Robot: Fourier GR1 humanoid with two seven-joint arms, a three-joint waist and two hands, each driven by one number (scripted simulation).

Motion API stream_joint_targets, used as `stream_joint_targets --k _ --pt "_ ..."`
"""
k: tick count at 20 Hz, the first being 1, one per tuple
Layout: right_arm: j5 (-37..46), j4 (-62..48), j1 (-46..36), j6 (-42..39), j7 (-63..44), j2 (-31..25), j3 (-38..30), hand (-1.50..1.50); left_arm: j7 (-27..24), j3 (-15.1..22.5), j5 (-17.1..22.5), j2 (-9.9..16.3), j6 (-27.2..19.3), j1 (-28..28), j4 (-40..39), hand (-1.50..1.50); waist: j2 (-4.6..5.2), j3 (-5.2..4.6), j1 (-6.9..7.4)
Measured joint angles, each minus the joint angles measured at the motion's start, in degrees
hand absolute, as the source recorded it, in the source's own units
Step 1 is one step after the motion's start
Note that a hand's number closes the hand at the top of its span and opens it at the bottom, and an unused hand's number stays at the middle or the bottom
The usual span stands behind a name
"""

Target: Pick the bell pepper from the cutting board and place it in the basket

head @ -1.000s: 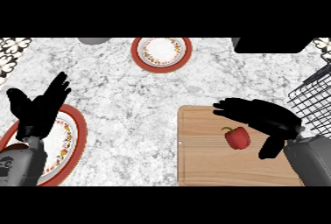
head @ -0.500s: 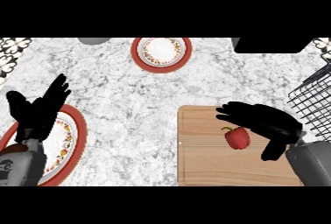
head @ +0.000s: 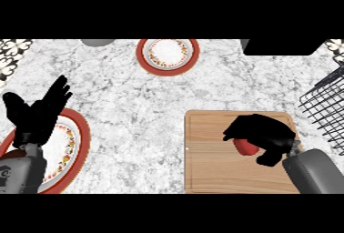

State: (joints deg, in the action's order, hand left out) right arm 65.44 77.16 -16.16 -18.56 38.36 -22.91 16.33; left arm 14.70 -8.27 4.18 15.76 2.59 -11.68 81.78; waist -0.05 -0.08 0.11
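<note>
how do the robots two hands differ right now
The right hand is curled over the bell pepper on the cutting board; the left hand holds nothing. The right hand's fingers are bent round the pepper; the left hand's are straight, pointing up, resting over a red-rimmed plate at the left edge. Both are black on grey forearms.

**Flat, even light**

Bright, diffuse light covers the marble desk [head: 154,113] evenly, without glare or hot spots. Cast shadows are barely visible. Both black robot hands read as near-featureless silhouettes. Focus looks uniform, with no evident edge distortion.
</note>
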Motion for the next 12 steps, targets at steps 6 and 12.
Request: stream_joint_targets --k 6,12 --pt "4.19 -0.29 0.11 1.77 2.03 0.58 0.24 1.5 -1.81 -0.61 -0.93 -0.72 0.01 -0.85 -2.29 0.0 -0.21 -0.28 -0.1" --pt "4.82 -3.51 -0.99 1.1 -6.61 5.84 -5.24 1.5 -1.04 -0.89 -0.96 -0.73 0.27 -0.65 -1.58 0.0 -0.4 -0.6 -0.54"
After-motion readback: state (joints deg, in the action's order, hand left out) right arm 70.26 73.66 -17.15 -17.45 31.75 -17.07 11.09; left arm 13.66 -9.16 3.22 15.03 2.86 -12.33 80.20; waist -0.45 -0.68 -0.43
